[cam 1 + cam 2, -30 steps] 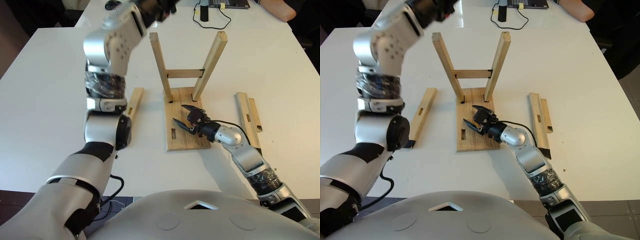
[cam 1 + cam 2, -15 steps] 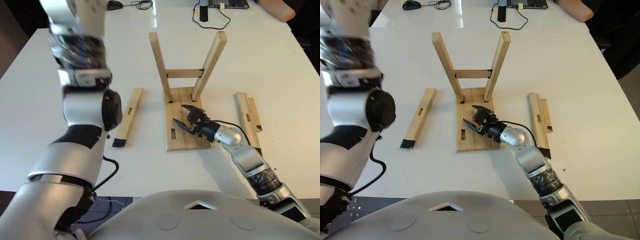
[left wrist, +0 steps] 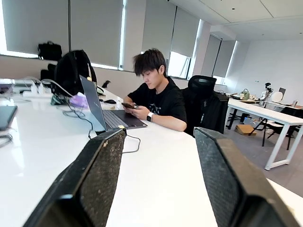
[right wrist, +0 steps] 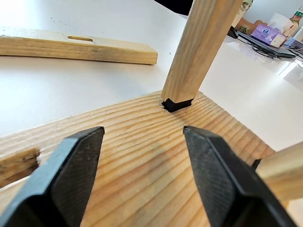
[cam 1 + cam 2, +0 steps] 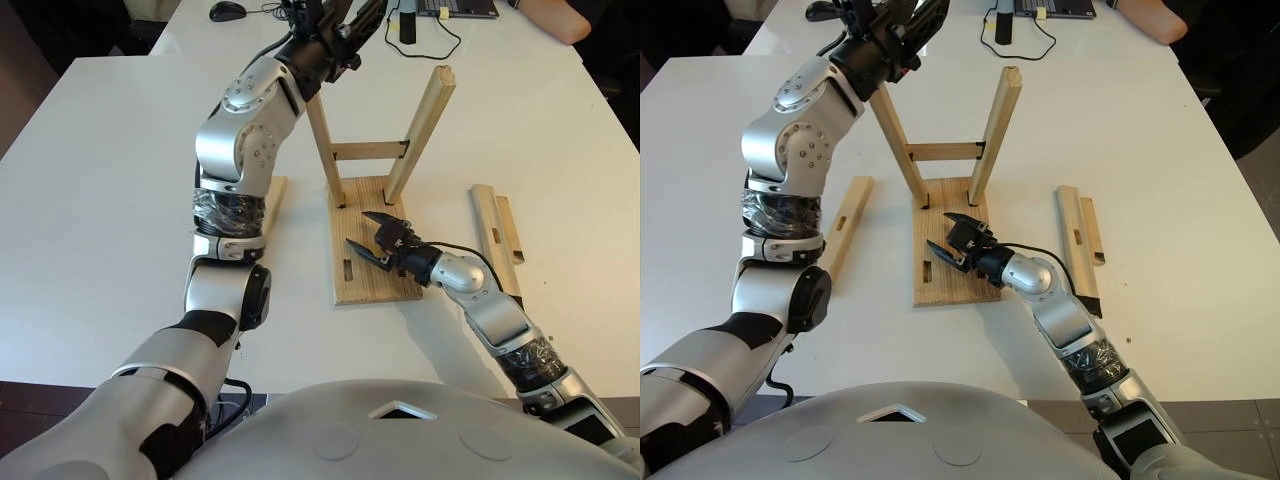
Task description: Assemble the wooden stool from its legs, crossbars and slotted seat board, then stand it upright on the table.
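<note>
An open-plan office: long white desks [image 3: 161, 184], a laptop [image 3: 113, 120] with cables [image 5: 445, 40], a swivel chair [image 3: 204, 90] and roller blinds [image 3: 94, 28] over tall windows [image 3: 177, 64]. From the head, a mouse [image 5: 227, 11] lies at 11 o'clock on the next desk.

At table [image 5: 100, 150] centre, seat board [image 5: 375, 285]; upright in its 12 o'clock end, two legs [image 5: 420, 130], crossbar [image 5: 368, 149] between. At 9 o'clock, loose leg [image 5: 845, 225]; at 3 o'clock, spare leg [image 5: 487, 235] beside short bar [image 5: 508, 232]. Over seat board, right gripper [image 5: 357, 228]; by the 11 o'clock leg's top, left gripper [image 5: 335, 10].
</note>
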